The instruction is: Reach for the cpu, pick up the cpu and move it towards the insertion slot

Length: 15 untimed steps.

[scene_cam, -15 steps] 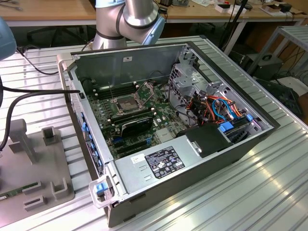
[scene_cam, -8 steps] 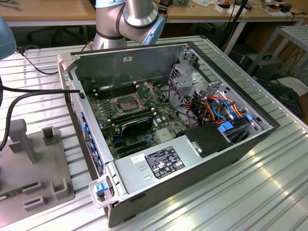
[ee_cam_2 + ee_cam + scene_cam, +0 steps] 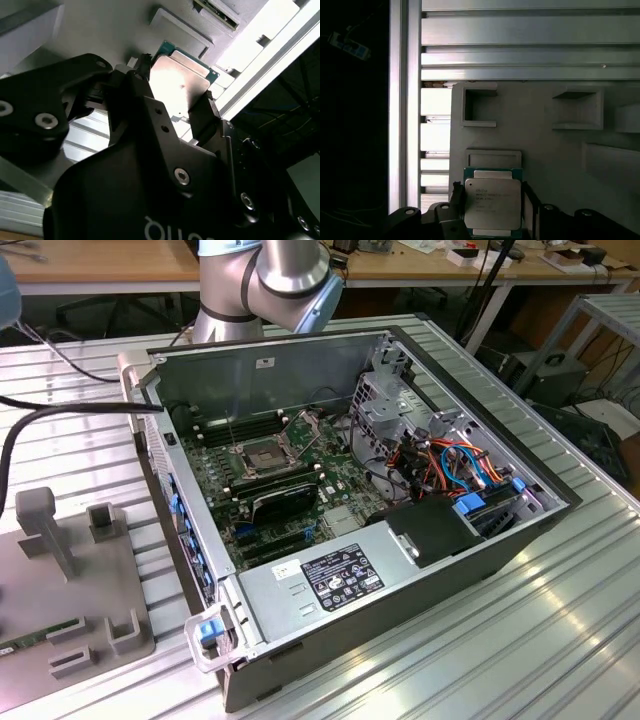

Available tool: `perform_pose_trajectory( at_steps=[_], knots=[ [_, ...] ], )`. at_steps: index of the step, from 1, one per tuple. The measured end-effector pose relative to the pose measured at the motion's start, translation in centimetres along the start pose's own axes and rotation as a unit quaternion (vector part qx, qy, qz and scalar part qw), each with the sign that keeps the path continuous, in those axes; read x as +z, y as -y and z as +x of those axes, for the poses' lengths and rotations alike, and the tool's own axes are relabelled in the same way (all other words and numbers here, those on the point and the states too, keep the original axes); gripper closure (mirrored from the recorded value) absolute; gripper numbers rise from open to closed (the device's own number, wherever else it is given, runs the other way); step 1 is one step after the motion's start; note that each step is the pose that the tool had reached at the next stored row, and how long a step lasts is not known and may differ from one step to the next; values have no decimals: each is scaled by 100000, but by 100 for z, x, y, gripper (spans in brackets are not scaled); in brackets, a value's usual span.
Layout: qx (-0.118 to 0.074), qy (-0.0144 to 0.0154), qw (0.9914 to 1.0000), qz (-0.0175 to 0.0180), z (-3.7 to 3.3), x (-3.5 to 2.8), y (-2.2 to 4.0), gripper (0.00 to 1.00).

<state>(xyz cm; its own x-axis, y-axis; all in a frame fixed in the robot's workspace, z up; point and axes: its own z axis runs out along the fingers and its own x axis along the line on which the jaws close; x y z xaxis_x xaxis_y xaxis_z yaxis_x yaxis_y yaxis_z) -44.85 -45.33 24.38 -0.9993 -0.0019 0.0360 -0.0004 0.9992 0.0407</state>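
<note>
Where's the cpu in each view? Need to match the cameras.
First wrist view: cpu clamped in the gripper, over the grey fixture plate.
Second wrist view: cpu between the gripper fingers, with the fixture plate behind it.
Exterior view: grey fixture plate at the exterior view's left, beside the open computer case.
Shared landmark: the grey fixture plate, apparently the same one in all three.

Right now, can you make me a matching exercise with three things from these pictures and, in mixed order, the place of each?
1 the cpu
2 the insertion slot
3 the grey fixture plate

A on the green board inside the open case
B on the table, at the exterior view's left of the case
C in the gripper

Pairs: 1-C, 2-A, 3-B
</note>
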Motion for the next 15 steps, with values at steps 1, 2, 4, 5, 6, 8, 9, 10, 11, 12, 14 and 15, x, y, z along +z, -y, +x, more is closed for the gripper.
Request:
perform_pose_trajectory(
  at_steps=[1, 2, 4, 5, 6, 8, 9, 10, 11, 12, 14, 15],
  knots=[
    [-1, -6, 100000, 2, 1, -41, -2, 45],
    [1, -2, 100000, -2, 3, -89, -4, 45],
    [0, -5, 100000, 2, 6, -171, -7, 45],
    [1, -4, 100000, 1, 8, -209, -8, 45],
    [1, 0, 100000, -2, 9, -248, -10, 45],
    [0, -3, 100000, 0, 12, -337, -14, 45],
    [0, -2, 100000, -1, 13, -371, -15, 45],
    [-1, -4, 100000, 2, 14, -389, -16, 45],
    [-2, -5, 100000, 1, 15, -418, -17, 45],
    [0, -2, 100000, -1, 16, -430, -18, 45],
    [0, -5, 100000, 1, 17, -461, -19, 45],
    [0, -2, 100000, -1, 17, -474, -19, 45]
  ],
)
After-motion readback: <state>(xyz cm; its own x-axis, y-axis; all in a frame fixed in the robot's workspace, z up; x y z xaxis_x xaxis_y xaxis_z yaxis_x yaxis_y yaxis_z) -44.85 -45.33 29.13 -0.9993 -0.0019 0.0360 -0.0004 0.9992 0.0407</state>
